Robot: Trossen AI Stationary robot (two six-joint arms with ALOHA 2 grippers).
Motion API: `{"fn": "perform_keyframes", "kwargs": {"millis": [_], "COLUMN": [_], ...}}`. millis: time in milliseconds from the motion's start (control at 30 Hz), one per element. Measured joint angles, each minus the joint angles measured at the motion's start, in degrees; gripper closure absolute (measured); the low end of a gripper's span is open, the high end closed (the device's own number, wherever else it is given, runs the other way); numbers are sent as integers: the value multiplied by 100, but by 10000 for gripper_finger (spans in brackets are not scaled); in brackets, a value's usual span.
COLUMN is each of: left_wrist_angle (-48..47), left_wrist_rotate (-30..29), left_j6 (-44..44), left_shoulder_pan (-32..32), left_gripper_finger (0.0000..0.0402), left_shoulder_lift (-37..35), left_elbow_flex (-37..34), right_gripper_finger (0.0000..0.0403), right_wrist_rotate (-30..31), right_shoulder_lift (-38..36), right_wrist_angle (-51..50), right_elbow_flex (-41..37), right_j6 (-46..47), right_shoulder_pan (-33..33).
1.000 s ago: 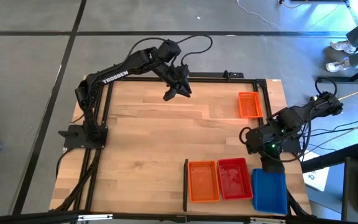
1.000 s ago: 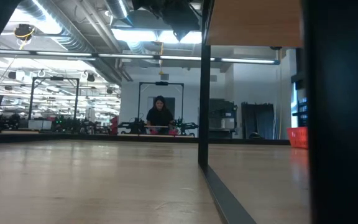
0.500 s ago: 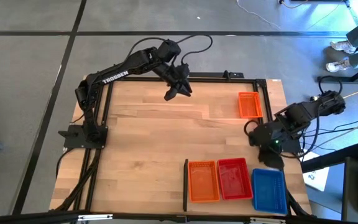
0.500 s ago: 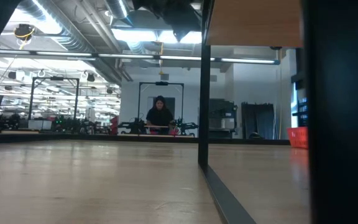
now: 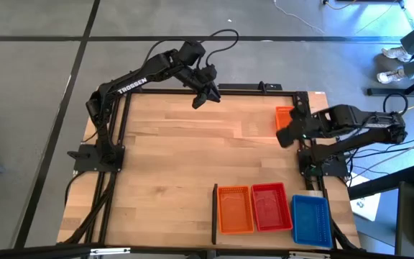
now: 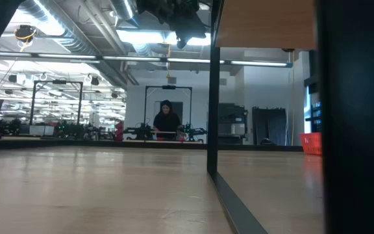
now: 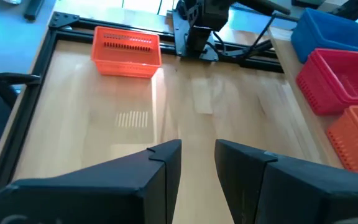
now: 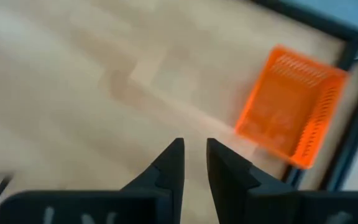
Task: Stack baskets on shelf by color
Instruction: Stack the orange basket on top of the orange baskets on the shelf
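Note:
Three baskets sit side by side on the near right of the wooden shelf (image 5: 171, 165): an orange basket (image 5: 235, 209), a red basket (image 5: 269, 206) and a blue basket (image 5: 311, 219), right of the black divider strip (image 5: 215, 214). Another orange basket (image 5: 287, 116) rests flat near the far right corner. My right gripper (image 5: 284, 135) hovers just short of that basket (image 8: 289, 115), open, its fingers (image 8: 194, 158) with nothing between them. My left gripper (image 5: 201, 97) hangs high over the shelf's far edge, open and holding nothing (image 7: 197, 155).
Black frame rails (image 5: 257, 89) run along the shelf's far and side edges. The bare planks of the shelf's middle and left (image 5: 157, 187) offer free room. A person (image 6: 167, 120) shows far off in the room behind the table.
My right gripper has swung from above the blue basket at the near right corner toward the far edge, turning as it went, and now hovers beside the far orange basket. The blue basket, half hidden under the arm before, lies uncovered in its place.

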Motion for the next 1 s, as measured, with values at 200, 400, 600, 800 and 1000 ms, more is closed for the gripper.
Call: {"fn": "perform_keyframes", "kwargs": {"millis": [200, 400, 600, 800, 1000], "left_wrist_angle": [-10, -15, -15, -15, -19], "left_wrist_rotate": [-3, -2, -3, -4, -4], "left_j6": [28, 320, 749, 781, 783], "left_shoulder_pan": [45, 41, 28, 28, 33], "left_gripper_finger": [312, 312, 312, 312, 312], "left_shoulder_lift": [0, 0, 0, 0, 0], "left_elbow_flex": [0, 0, 0, 0, 0], "right_gripper_finger": [337, 337, 337, 335, 335], "right_wrist_rotate": [499, 483, -153, -1106, -1625], "right_shoulder_lift": [41, 109, 406, 925, 1494], "right_wrist_angle": [259, 644, 633, 466, 475], "right_elbow_flex": [-54, -56, -56, -58, -247], "right_j6": [-207, -256, -253, -324, -577], "right_shoulder_pan": [-818, -1246, -1805, -2718, -3594]}}
